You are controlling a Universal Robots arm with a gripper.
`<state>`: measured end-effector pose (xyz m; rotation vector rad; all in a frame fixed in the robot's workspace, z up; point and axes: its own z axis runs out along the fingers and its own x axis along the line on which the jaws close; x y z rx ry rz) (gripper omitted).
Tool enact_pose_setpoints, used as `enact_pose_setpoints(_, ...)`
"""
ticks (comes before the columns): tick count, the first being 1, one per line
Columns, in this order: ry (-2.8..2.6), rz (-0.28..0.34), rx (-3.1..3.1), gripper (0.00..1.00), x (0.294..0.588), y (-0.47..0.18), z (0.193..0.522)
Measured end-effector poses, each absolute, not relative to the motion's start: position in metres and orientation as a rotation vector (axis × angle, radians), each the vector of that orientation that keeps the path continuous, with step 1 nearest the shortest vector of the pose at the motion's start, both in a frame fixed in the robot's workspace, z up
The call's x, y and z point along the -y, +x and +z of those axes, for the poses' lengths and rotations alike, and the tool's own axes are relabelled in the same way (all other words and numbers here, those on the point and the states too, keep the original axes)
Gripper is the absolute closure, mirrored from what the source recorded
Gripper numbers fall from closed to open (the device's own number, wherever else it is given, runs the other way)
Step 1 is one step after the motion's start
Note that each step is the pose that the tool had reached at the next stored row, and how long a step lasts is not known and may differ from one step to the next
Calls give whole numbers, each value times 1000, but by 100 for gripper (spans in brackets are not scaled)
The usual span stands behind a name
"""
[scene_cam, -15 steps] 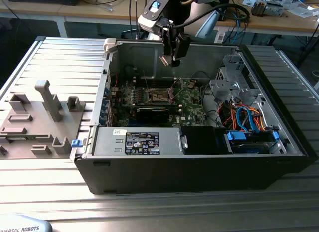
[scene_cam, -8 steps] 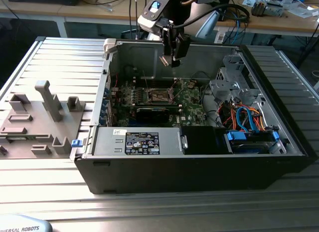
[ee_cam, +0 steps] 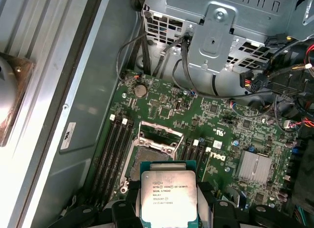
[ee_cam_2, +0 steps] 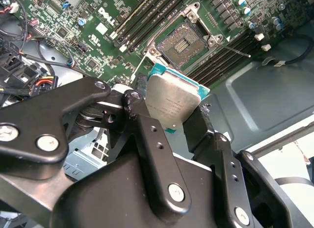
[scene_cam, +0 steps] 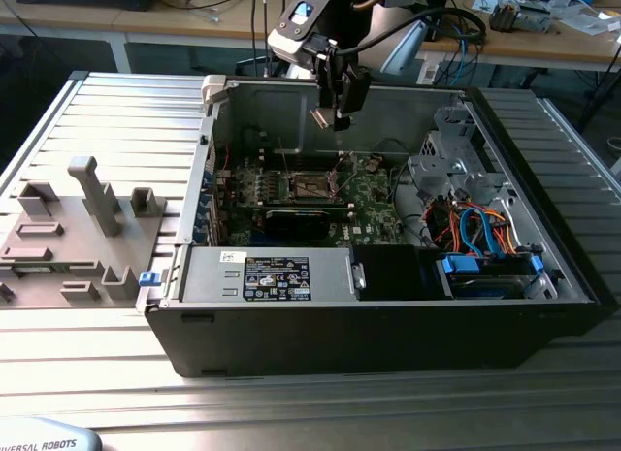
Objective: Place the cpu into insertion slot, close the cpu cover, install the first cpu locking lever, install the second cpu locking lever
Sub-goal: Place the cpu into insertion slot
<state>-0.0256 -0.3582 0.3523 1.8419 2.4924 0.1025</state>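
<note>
My gripper (scene_cam: 331, 110) hangs above the open computer case, shut on the cpu (ee_cam_2: 171, 99), a flat silver-topped chip on a teal edge. In the first wrist view the cpu (ee_cam: 168, 195) sits between the black fingers (ee_cam: 124, 211), just over the green motherboard (ee_cam: 221, 115). The insertion slot (ee_cam_2: 183, 41) is a dark square recess with a metal rim, open and bare. It lies below the gripper in the exterior view, at the insertion slot (scene_cam: 309, 186). The cpu cover (ee_cam: 160, 139) stands tilted up at the slot's far edge. A thin locking lever (ee_cam_2: 236, 51) sticks out beside the socket.
Long black memory slots (ee_cam: 114, 149) flank the socket. A grey drive cage (scene_cam: 451, 165) and coloured cables (scene_cam: 477, 224) fill the case on the exterior view's right. The power supply (scene_cam: 277, 276) sits at the front. A grey fixture tray (scene_cam: 78, 228) lies outside on the exterior view's left.
</note>
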Motion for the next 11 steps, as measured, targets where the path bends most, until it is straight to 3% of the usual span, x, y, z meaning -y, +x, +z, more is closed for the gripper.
enact_pose_setpoints(11, 1856, 102, -2482, 46, 358, -26, 352)
